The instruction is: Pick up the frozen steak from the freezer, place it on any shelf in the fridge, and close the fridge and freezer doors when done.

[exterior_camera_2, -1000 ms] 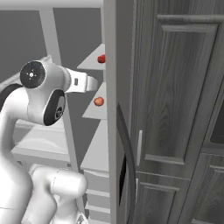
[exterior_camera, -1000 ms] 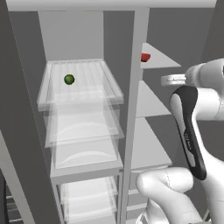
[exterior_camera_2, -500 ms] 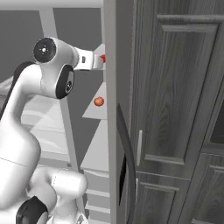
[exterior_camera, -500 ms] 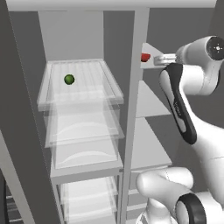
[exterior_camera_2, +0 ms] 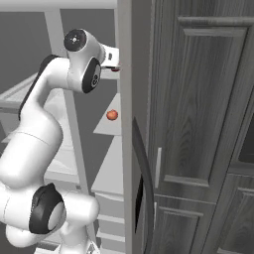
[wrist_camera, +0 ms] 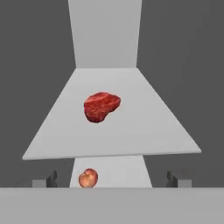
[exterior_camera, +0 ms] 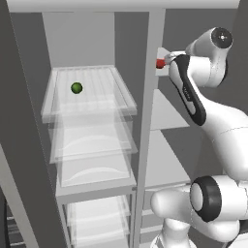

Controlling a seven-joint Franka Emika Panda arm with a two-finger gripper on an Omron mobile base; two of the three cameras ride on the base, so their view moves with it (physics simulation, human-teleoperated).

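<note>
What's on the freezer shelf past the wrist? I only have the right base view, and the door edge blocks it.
Observer: A red steak, lying flat on the grey shelf.
Operator: Pincer on it?
Observer: No. The pincer is open, and the steak lies clear of both fingertips.
Operator: Fridge side?
Observer: One small green round thing sits on the top clear shelf.

Dark grey panelled cabinets (exterior_camera_2: 208, 124) stand right.
</note>
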